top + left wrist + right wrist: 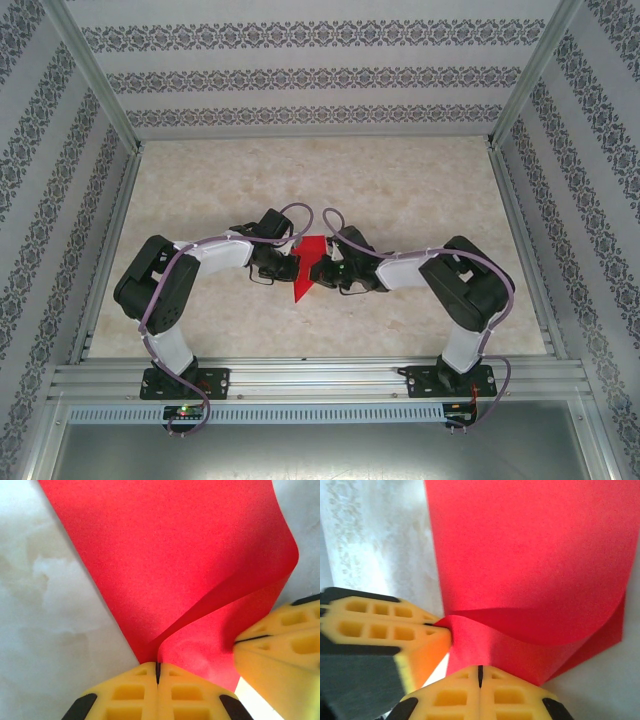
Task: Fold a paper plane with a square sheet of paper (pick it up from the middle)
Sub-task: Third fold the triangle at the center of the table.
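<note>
The square sheet of paper (306, 268) is bright red and hangs between both grippers over the middle of the table. In the left wrist view the paper (165, 555) curls over on itself. My left gripper (158, 664) is shut on the paper's near edge, and the right gripper's yellow fingers (280, 640) pinch it at the right. In the right wrist view the paper (530, 555) bends in a loose fold. My right gripper (480, 668) is shut on its lower edge, with the left gripper's fingers (385, 625) holding it at the left. From above, the left gripper (285, 266) and right gripper (327, 272) almost meet.
The table (400, 190) has a pale marble-look top. Patterned walls (320, 80) enclose it at the back and both sides. An aluminium rail (320, 378) with both arm bases runs along the near edge. Bare tabletop lies beyond and beside the arms.
</note>
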